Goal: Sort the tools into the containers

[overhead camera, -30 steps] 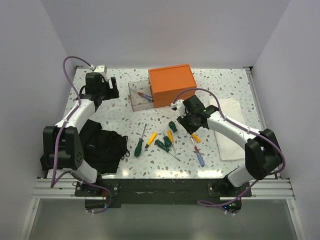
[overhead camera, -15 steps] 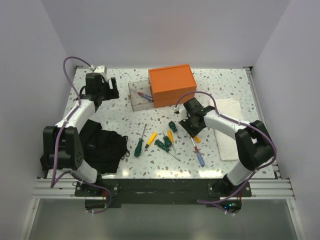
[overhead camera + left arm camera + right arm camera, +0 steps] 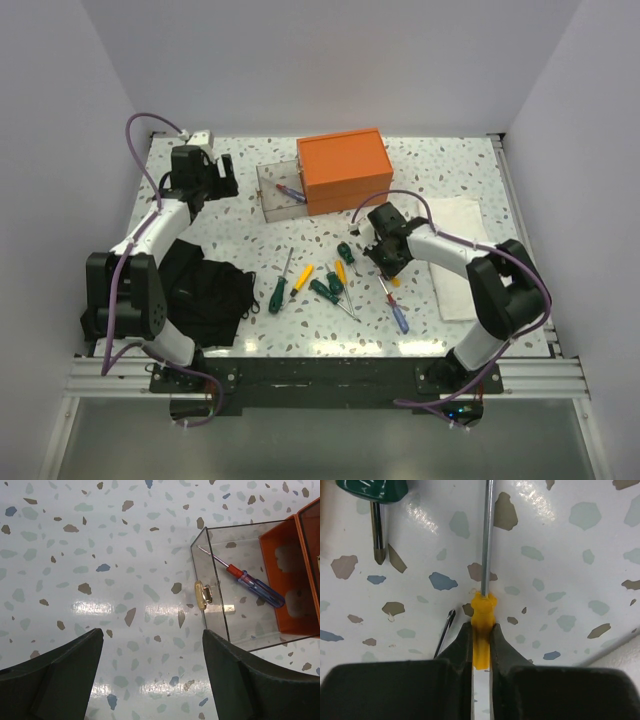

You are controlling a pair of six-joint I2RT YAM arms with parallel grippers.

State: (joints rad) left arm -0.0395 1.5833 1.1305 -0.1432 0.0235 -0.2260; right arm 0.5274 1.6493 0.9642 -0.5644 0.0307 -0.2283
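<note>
Here, at the ten o'clock of the speckled table [image 3: 450,180], the left gripper [image 3: 152,675] is held spread wide; at its three o'clock a small clear plastic bin [image 3: 235,622] is seen, a red-and-blue-handled screwdriver [image 3: 252,584] laid inside. At the five o'clock of the orange rectangular box [image 3: 345,168], the right gripper [image 3: 481,630] is clamped on a yellow-handled metal-shafted screwdriver [image 3: 484,605].

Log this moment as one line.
right gripper: shut on yellow-handled screwdriver | left gripper: open, empty, beside clear bin | bin holds red-and-blue screwdriver
</note>
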